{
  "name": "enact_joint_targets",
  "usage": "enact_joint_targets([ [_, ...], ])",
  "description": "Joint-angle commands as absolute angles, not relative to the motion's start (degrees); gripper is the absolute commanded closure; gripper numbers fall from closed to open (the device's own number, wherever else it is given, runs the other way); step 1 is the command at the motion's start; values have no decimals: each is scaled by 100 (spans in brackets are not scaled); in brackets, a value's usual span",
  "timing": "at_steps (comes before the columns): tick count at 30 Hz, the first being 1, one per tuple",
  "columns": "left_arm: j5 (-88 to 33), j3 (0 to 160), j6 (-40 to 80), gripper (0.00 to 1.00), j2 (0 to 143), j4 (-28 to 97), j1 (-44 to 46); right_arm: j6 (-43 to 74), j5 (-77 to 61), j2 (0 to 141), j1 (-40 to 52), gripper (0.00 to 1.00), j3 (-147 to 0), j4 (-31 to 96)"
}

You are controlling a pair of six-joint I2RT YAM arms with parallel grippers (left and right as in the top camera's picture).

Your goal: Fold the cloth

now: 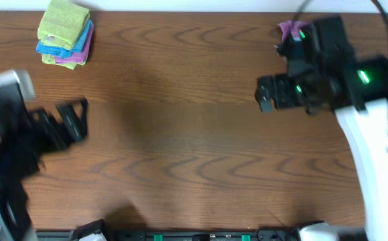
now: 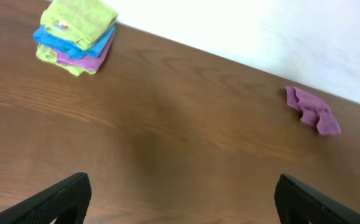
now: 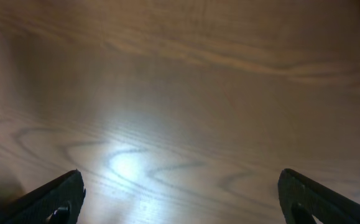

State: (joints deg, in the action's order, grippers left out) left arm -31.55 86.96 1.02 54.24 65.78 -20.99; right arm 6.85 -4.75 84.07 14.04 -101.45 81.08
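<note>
Left fingers (image 2: 68, 196) and right fingers (image 3: 61, 194) wide apart; purple cloth (image 1: 289, 29) half-hidden behind right arm (image 1: 374, 140).

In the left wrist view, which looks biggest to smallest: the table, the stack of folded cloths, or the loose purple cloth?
1. table
2. stack of folded cloths
3. loose purple cloth, crumpled and clearly smaller

So the stack of folded cloths (image 1: 64, 33) sits in the far left corner of the worktop (image 1: 180, 134), with the top cloth (image 1: 63, 19) lying on the rest. The crumpled cloth (image 1: 289, 29) is at the far right, partly under the right arm. The left gripper (image 1: 78, 119) hangs by the left edge, and the right gripper (image 1: 263, 95) is just in front of the crumpled one.
</note>
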Motion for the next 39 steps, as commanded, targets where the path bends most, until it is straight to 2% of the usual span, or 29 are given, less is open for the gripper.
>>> enact_joint_targets([
  [1,-2803,7861,-137,5,4523,6473,-1800,642,-320,7260,1433,1,-9282,7828],
  [8,-2689,6737,-285,5,3610,6322,-1608,768,-329,4711,1433,1,-6700,6619],
  [13,-2703,6637,-257,5,3636,6191,-1608,764,-327,3708,1433,1,-6287,6637],
  [32,-2460,6626,-281,5,3588,6805,-1492,764,-322,3601,1433,1,-6285,7050],
  [35,-2390,6180,-657,5,3275,6239,-875,764,-322,3601,1433,1,-6285,7050],
  [39,-1822,4657,-768,5,2220,4729,62,766,-322,3601,1433,1,-6285,7050],
])
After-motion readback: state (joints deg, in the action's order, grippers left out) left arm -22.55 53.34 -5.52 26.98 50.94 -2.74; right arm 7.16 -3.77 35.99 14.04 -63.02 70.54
